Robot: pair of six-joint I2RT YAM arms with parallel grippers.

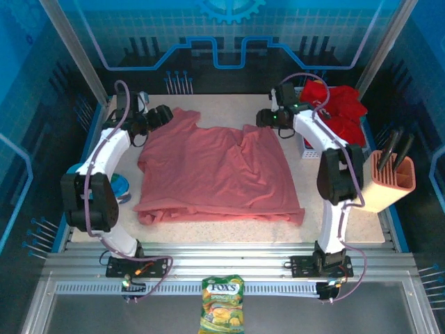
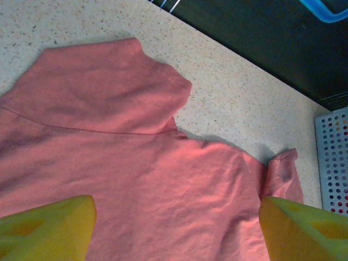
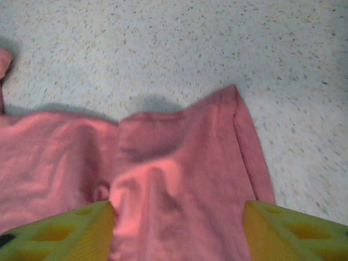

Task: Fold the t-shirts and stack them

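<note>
A faded salmon-pink t-shirt lies spread on the speckled table, with its near hem rumpled. My left gripper hangs over the shirt's far left shoulder. In the left wrist view its yellow fingers stand wide apart, so the left gripper is open over flat cloth. My right gripper is at the far right sleeve. There the right gripper is open, above the pink cloth, with nothing between its fingers. Bright red t-shirts are heaped at the back right.
A white mesh basket holds the red shirts, and its corner shows in the left wrist view. A peach holder with dark handles stands at the right edge. A blue object lies by the left arm. A snack bag lies on the near rail.
</note>
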